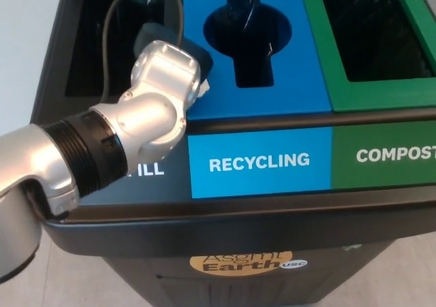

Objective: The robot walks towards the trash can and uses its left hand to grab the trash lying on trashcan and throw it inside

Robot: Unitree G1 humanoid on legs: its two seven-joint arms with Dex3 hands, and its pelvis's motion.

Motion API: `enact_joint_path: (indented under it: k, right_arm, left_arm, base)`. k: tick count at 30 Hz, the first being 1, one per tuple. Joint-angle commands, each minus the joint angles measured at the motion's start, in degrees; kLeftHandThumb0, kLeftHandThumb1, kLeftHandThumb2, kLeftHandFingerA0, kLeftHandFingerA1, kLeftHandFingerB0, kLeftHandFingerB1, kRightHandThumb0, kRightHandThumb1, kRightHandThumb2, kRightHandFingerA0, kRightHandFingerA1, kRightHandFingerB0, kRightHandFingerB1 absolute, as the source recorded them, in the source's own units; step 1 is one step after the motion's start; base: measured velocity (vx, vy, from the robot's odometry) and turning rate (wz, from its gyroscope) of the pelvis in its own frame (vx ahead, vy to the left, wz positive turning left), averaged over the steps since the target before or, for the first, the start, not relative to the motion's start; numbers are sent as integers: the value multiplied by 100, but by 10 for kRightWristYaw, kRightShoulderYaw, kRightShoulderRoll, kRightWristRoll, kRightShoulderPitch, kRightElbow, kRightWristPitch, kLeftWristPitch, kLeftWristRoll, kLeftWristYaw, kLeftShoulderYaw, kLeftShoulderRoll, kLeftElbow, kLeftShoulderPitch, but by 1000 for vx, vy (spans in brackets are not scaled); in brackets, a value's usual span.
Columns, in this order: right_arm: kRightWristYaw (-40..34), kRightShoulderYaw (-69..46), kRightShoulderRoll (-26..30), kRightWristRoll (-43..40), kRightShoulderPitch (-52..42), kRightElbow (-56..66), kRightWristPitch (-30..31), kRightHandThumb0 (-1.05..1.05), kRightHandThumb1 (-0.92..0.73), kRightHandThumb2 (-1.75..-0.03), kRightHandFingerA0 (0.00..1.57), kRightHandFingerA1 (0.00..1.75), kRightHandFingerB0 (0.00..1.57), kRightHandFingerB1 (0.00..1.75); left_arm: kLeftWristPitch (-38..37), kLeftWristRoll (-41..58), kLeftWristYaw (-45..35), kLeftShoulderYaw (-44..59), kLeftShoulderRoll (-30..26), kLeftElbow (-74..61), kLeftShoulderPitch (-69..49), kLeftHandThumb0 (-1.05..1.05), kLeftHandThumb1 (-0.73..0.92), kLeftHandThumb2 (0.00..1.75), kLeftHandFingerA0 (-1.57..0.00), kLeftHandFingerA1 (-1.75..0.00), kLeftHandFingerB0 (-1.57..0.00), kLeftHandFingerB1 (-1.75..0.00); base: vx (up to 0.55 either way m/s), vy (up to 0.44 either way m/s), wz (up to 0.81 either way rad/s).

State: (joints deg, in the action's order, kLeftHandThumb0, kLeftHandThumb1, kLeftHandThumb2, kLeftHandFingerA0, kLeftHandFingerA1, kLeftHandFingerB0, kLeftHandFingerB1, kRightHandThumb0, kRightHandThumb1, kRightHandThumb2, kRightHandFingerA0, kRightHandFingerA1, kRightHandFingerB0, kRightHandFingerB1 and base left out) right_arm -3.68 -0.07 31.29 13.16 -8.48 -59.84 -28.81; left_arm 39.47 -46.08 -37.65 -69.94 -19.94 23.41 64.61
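Observation:
The trash can (225,212) stands right below me, its top split into a black landfill section, a blue recycling section and a green compost section. My left hand (178,45) hovers over the seam between the landfill opening (95,48) and the blue recycling panel (272,99). The silver wrist covers most of it. A small sliver of white crumpled trash (203,88) peeks out under the hand at the blue panel's left edge, held in the shut hand. My right hand is out of the picture.
The keyhole-shaped recycling hole (248,35) lies just right of the hand. The green compost opening (368,28) is at far right. A grey cable (107,31) loops over the landfill opening. Pale floor shows at left.

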Motion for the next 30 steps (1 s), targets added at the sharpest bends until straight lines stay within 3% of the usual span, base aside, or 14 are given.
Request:
enact_joint_path:
  k: [1, 2, 3, 6, 7, 9, 11, 12, 20, 23, 24, 27, 28, 30]
  right_arm:
    - [-55, 16, 23, 43, -5, 28, -10, -57, -63, -59, 28, 45, 38, 38]
    - [-57, 17, 24, 44, -6, 32, -9, -57, -63, -59, 28, 45, 38, 38]
    - [-61, 17, 24, 45, -7, 33, -11, -55, -65, -59, 32, 45, 41, 38]
    - [-75, 19, 25, 52, -4, 31, -14, -52, -66, -60, 37, 46, 43, 37]
    - [-82, 22, 27, 58, -3, 31, -14, -61, -58, -91, 37, 56, 36, 49]
    - [-89, 26, 30, 65, -4, 34, -11, -60, -58, -91, 37, 56, 37, 50]
    - [-89, 27, 30, 66, -5, 36, -10, -60, -58, -91, 37, 56, 37, 50]
    - [-91, 25, 28, 64, -5, 35, -14, -51, -70, -61, 47, 47, 47, 36]
    - [-91, 26, 25, 62, -5, 34, -31, -56, -77, -63, 69, 67, 49, 37]
    - [-95, 31, 27, 68, 0, 29, -26, -57, -77, -64, 69, 56, 51, 36]
    - [-92, 28, 25, 63, 0, 30, -25, -62, -77, -63, 76, 65, 54, 36]
    - [-86, 24, 22, 57, -1, 33, -22, -66, -66, -75, 78, 76, 48, 42]
    - [-85, 24, 22, 57, 0, 31, -21, -58, -76, -63, 77, 66, 53, 36]
    - [-84, 23, 23, 56, 3, 27, -21, -58, -76, -63, 77, 66, 53, 36]
  left_arm:
    - [-85, -30, 239, 63, -15, 21, -109, -22, 59, 62, -84, -153, -50, -49]
    - [-101, -26, 267, 79, -14, 23, -119, -22, 59, 62, -84, -153, -50, -49]
    - [-119, -32, 280, 75, -21, 19, -118, -26, 63, 60, -84, -173, -69, -118]
    - [-182, -24, 361, 100, -31, 14, -135, -18, 58, 59, -86, -167, -79, -114]
    - [-195, -16, 387, 114, -30, 12, -143, -19, 59, 61, -81, -159, -76, -100]
    - [-212, -10, 413, 129, -30, 10, -149, -20, 59, 61, -83, -159, -79, -103]
    - [-223, -9, 423, 135, -31, 11, -152, -20, 59, 61, -83, -159, -79, -103]
    - [-235, -9, 431, 139, -31, 14, -153, -27, 61, 60, -80, -160, -82, -98]
    - [-294, -14, 492, 154, -35, 37, -161, -21, 56, 59, -82, -151, -79, -76]
    - [-319, -11, 509, 167, -40, 48, -155, -21, 60, 59, -85, -148, -81, -78]
    - [-326, -12, 512, 171, -46, 47, -151, -20, 60, 61, -87, -123, -84, -73]
    - [-345, -21, 514, 176, -64, 48, -141, -18, 61, 64, -87, -109, -78, -69]
    - [-352, -19, 515, 183, -71, 48, -137, -20, 61, 64, -88, -129, -73, -71]
    - [-364, -15, 517, 194, -78, 51, -132, -20, 61, 64, -88, -129, -73, -71]
  base:
    - [0, 0, 0]
    - [0, 0, 0]
    - [0, 0, 0]
    - [0, 0, 0]
    - [0, 0, 0]
    - [0, 0, 0]
    - [0, 0, 0]
    - [0, 0, 0]
    - [0, 0, 0]
    - [0, 0, 0]
    - [0, 0, 0]
    - [0, 0, 0]
    - [0, 0, 0]
    - [0, 0, 0]
